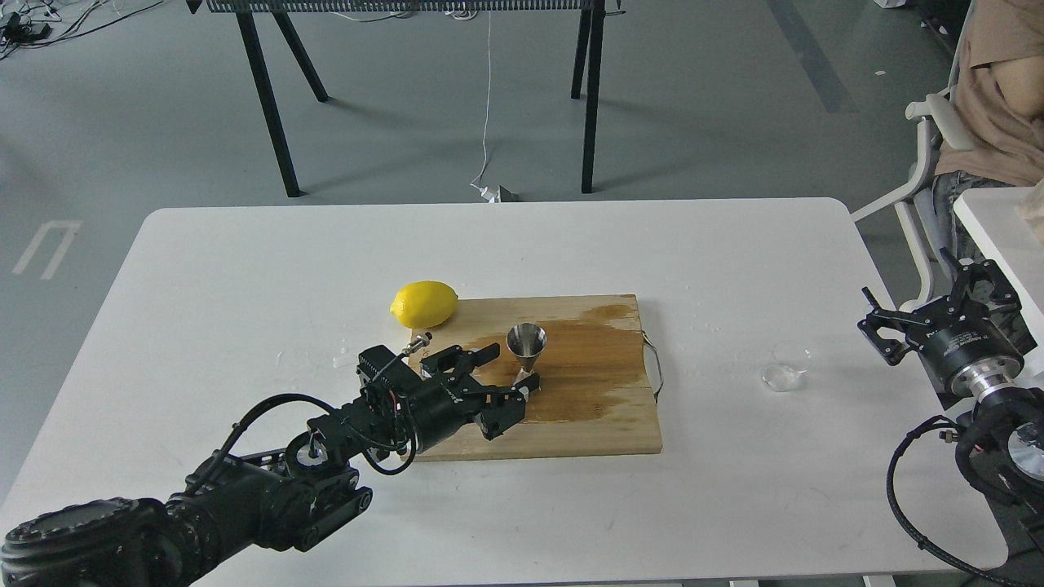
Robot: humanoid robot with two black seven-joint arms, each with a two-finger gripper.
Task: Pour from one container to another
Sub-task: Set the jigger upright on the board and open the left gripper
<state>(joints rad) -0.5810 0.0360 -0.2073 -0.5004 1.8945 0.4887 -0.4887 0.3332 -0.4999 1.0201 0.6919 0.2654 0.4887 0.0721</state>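
On wet cutting board: steel jigger, upright, left gripper spread beside its base; clear cup right, ungrasped, right gripper apparently open—cup pickup judged next.

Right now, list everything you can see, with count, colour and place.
lemon: one, yellow, at the board's far left corner.
jigger: one, steel, upright on the board.
cutting board: one, wood, partly wet, table centre.
clear cup: one, transparent, on the table right of the board.
table: one, white.
left gripper: black, open, fingers around the jigger's base.
right gripper: black, open, right of the cup.
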